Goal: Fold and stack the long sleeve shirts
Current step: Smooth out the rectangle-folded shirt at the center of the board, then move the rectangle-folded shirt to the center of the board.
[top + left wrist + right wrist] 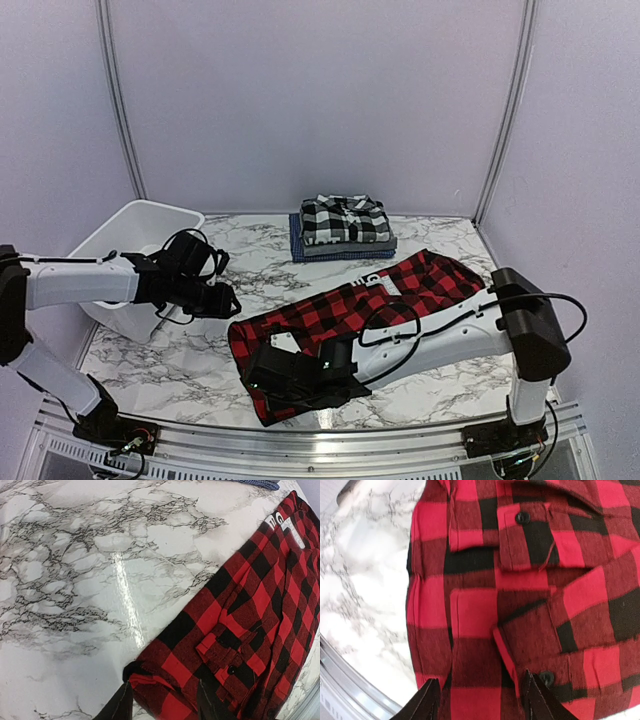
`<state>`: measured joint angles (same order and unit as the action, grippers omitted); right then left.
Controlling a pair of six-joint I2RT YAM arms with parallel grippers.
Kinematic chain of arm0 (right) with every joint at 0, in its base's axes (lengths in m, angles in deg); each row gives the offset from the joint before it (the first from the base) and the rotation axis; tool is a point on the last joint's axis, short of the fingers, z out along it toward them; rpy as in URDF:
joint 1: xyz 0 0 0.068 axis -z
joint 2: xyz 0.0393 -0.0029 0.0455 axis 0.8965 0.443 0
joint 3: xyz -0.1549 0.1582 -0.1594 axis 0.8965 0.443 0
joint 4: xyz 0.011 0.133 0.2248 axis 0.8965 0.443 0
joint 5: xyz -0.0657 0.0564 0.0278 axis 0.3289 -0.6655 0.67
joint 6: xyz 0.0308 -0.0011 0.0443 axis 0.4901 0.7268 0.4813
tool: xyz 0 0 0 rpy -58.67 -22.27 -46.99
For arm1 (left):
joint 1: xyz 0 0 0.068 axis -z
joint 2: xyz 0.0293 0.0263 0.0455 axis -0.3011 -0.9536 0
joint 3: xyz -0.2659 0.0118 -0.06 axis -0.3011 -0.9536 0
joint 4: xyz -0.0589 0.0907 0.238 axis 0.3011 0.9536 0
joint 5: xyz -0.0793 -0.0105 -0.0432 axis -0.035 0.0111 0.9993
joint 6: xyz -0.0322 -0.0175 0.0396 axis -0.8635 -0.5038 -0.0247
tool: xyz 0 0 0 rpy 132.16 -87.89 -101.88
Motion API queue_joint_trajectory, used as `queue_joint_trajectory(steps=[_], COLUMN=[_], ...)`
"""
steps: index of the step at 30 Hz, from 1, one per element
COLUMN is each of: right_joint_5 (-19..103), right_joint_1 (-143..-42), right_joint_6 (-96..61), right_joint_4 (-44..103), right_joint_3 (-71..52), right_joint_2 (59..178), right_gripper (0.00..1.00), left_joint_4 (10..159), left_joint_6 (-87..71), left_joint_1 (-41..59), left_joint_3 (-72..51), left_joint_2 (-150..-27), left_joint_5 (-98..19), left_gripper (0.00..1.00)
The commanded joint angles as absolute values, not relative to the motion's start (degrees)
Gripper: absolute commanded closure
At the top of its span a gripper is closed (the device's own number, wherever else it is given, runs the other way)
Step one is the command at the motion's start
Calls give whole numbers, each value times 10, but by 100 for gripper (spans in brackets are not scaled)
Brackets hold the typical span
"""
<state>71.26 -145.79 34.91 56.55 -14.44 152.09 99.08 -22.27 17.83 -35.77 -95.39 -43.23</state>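
A red-and-black buffalo check shirt (380, 300) lies partly folded, slanting across the marble table from near left to far right. My left gripper (228, 300) hovers at its left edge. In the left wrist view its jaws (162, 702) stand apart, with a corner of the red shirt (240, 610) lying between the fingertips, not pinched. My right gripper (262, 384) is over the shirt's near-left end. The right wrist view shows this gripper (480, 697) open just above the check cloth (485, 605). At the back sits a stack of folded shirts (343, 228), black-and-white plaid on top, with grey and blue layers under it.
A white plastic tub (125, 250) stands at the left edge of the table, right behind my left arm. A metal rail (330, 440) runs along the table's near edge, close to the shirt's near end. Bare marble (270, 265) shows between the tub, the stack and the red shirt.
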Motion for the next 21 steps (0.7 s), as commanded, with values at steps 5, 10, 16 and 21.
queue_joint_trajectory(steps=[5,10,16,21], right_joint_5=[760,713,686,712], right_joint_1=[-1455,-1453,-1471,-1470], right_joint_6=[465,470,468,541], right_joint_4=[577,471,454,415], right_joint_3=[29,119,99,183], right_joint_2=[1376,1307,1341,1292], right_gripper=[45,40,38,40], left_joint_4=[1029,1051,1105,1122], left_joint_6=[-107,-54,11,19], left_joint_1=[178,181,196,198], left_joint_3=[-252,-194,-125,-110], left_joint_2=[-1072,-1141,-1228,-1262], left_joint_5=[-399,-339,-359,-408], left_gripper=[53,51,49,50])
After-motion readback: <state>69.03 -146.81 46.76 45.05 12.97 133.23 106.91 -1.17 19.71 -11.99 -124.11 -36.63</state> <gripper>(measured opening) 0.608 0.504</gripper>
